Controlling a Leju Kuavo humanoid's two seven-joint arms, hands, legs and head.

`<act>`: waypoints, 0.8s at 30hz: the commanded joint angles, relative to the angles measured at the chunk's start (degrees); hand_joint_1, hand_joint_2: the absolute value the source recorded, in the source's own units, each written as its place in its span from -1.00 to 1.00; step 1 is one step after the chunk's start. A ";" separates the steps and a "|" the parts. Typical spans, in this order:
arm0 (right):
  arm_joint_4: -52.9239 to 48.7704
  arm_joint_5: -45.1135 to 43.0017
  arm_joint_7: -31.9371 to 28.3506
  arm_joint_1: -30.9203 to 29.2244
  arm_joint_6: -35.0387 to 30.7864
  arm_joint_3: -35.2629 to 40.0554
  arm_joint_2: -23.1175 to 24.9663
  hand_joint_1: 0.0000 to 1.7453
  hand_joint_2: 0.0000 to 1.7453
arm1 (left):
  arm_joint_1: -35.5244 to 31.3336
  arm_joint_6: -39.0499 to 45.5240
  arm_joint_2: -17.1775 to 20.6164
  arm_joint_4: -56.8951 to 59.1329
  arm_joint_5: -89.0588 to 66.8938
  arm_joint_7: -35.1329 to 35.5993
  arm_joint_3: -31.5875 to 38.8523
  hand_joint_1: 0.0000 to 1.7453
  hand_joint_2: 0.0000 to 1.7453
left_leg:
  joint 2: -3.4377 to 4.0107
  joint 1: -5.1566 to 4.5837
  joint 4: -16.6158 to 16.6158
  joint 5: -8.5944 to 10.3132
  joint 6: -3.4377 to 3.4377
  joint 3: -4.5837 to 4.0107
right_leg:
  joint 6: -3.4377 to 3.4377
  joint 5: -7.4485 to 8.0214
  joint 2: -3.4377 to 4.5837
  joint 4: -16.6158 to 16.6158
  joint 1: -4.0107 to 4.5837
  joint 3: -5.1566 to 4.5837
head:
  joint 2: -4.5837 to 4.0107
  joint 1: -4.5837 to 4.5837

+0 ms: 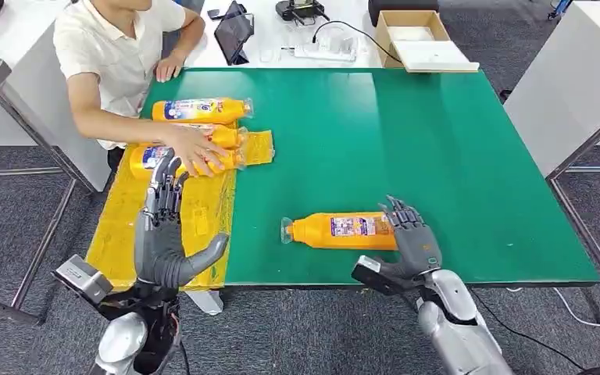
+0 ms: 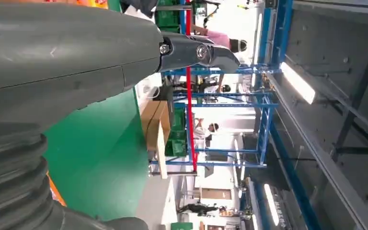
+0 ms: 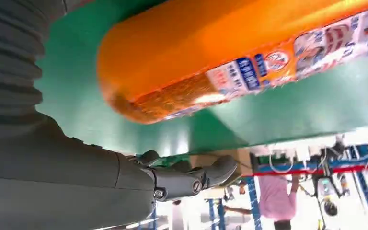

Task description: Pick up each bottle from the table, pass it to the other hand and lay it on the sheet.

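The pick-up is in hand: the right hand (image 1: pixel 412 234), fingers spread and gripping nothing, reaches the base of the bottle (image 1: pixel 340 231) lying at lower centre of the counter (image 1: pixel 437 141) (left hand (image 1: pixel 164 234) open over the sheet (image 1: pixel 117 234)), and must next close round it.

Left hand (image 1: pixel 164 234) raised upright on a bent silver arm, fingers (image 1: pixel 164 187) straight and slightly apart, thumb (image 1: pixel 207 254) splayed out to the side, nothing between them. Right hand (image 1: pixel 412 238) reaching forward, low, fingers (image 1: pixel 402 217) open and nearly straight, thumb (image 3: pixel 191 179) extended apart from them, nothing gripped.
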 commanded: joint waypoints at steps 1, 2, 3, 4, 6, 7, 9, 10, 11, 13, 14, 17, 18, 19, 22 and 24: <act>12.98 -0.05 1.73 -8.68 4.61 6.09 0.09 -1.00 1.00 | -2.89 -0.52 -0.09 5.14 0.37 0.72 -1.46 -1.00 1.00 | 0.13 0.03 -0.03 -0.07 -0.07 0.19 | -0.08 -0.04 0.06 -0.04 0.04 0.17 | 0.00 0.00; 13.81 -0.04 1.72 -9.12 5.01 6.33 0.04 -1.00 1.00 | -3.07 -0.54 -0.16 5.39 0.39 0.74 -1.54 -1.00 1.00 | 0.22 0.04 -0.03 -0.11 -0.09 0.27 | -0.11 -0.05 0.12 -0.05 0.06 0.24 | 0.02 0.00; 15.54 -0.38 1.86 -9.99 5.97 6.47 0.32 -1.00 1.00 | -3.30 -0.59 -0.17 5.73 0.44 0.82 -1.65 -1.00 1.00 | 0.22 0.04 -0.02 -0.12 -0.10 0.28 | -0.11 -0.06 0.12 -0.04 0.06 0.25 | 0.00 -0.02; 16.15 -0.23 2.00 -10.28 5.90 6.68 0.33 -1.00 1.00 | -3.42 -0.60 -0.20 5.89 0.47 0.85 -1.71 -1.00 1.00 | 0.22 0.04 -0.02 -0.10 -0.10 0.26 | -0.11 -0.05 0.11 -0.04 0.06 0.24 | 0.00 0.00; 18.07 -0.34 2.21 -11.08 6.25 6.90 0.59 -1.00 1.00 | -3.66 -0.61 -0.24 6.12 0.51 0.86 -1.85 -1.00 1.00 | 0.16 0.05 -0.05 -0.08 -0.10 0.27 | -0.11 -0.04 0.05 -0.06 0.06 0.26 | 0.02 0.00; 18.07 -0.34 2.21 -11.08 6.25 6.90 0.59 -1.00 1.00 | -3.66 -0.61 -0.24 6.12 0.51 0.86 -1.85 -1.00 1.00 | 0.15 0.05 -0.02 -0.09 -0.11 0.28 | -0.12 -0.06 0.04 -0.05 0.07 0.28 | 0.02 0.00; 18.56 -0.34 2.03 -11.17 6.38 7.04 0.58 -1.00 1.00 | -3.72 -0.63 -0.25 6.16 0.54 0.86 -1.95 -1.00 1.00 | 0.12 0.06 -0.03 -0.08 -0.11 0.26 | -0.13 -0.05 0.01 -0.07 0.07 0.27 | 0.02 0.00; 19.60 -0.38 2.46 -11.69 6.72 7.18 0.59 -1.00 1.00 | -3.83 -0.68 -0.22 6.23 0.64 0.89 -2.02 -1.00 1.00 | 0.15 0.07 -0.04 -0.11 -0.13 0.33 | -0.16 -0.08 0.02 -0.06 0.09 0.33 | 0.02 -0.02; 19.88 -0.38 2.44 -11.80 6.91 7.25 0.59 -1.00 1.00 | -3.86 -0.70 -0.24 6.28 0.67 0.91 -2.06 -1.00 1.00 | 0.10 0.04 -0.06 -0.06 -0.10 0.23 | -0.11 -0.04 0.02 -0.06 0.05 0.23 | 0.02 0.00; 22.91 -2.99 2.64 -12.99 9.52 6.00 1.08 -1.00 1.00 | -4.36 -0.75 -0.13 6.86 0.87 0.98 -2.36 -1.00 1.00 | 0.09 0.05 -0.05 -0.09 -0.11 0.28 | -0.12 -0.07 -0.01 -0.06 0.07 0.28 | 0.02 0.00; 23.40 -3.32 2.44 -13.18 9.68 5.88 1.06 -1.00 1.00 | -4.50 -0.75 -0.15 7.04 0.90 0.98 -2.40 -1.00 1.00 | 0.05 0.03 -0.03 -0.04 -0.08 0.16 | -0.08 -0.03 -0.02 -0.04 0.04 0.17 | 0.02 0.00; 23.40 -3.32 2.44 -13.18 9.68 5.88 1.06 -1.00 1.00 | -4.50 -0.75 -0.15 7.04 0.90 0.98 -2.40 -1.00 1.00 | 0.05 0.04 -0.05 -0.05 -0.08 0.23 | -0.09 -0.04 -0.03 -0.06 0.06 0.23 | 0.02 0.00; 23.40 -3.32 2.44 -13.18 9.68 5.88 1.06 -1.00 1.00 | -4.50 -0.75 -0.15 7.04 0.90 0.98 -2.40 -1.00 1.00 | 0.03 0.03 -0.04 -0.03 -0.07 0.20 | -0.07 -0.03 -0.04 -0.06 0.04 0.19 | 0.02 0.00; 23.40 -3.32 2.44 -13.18 9.68 5.88 1.06 -1.00 1.00 | -4.50 -0.75 -0.15 7.04 0.90 0.98 -2.40 -1.00 1.00 | 0.05 0.06 -0.05 -0.06 -0.10 0.30 | -0.11 -0.05 -0.06 -0.08 0.08 0.30 | 0.00 0.00; 25.03 -5.34 2.74 -13.77 12.09 4.84 1.36 -1.00 1.00 | -4.73 -0.79 -0.11 7.32 1.17 1.04 -2.53 -1.00 1.00 | 0.09 0.06 -0.03 -0.07 -0.11 0.30 | -0.12 -0.06 -0.02 -0.06 0.08 0.30 | 0.02 0.00; 28.45 -6.41 3.19 -14.94 15.51 5.28 0.39 -1.00 1.00 | -5.77 -1.08 -0.07 8.39 1.68 1.09 -3.10 -1.00 1.00 | 0.08 0.06 -0.08 -0.06 -0.12 0.38 | -0.12 -0.05 -0.06 -0.09 0.08 0.36 | 0.02 0.00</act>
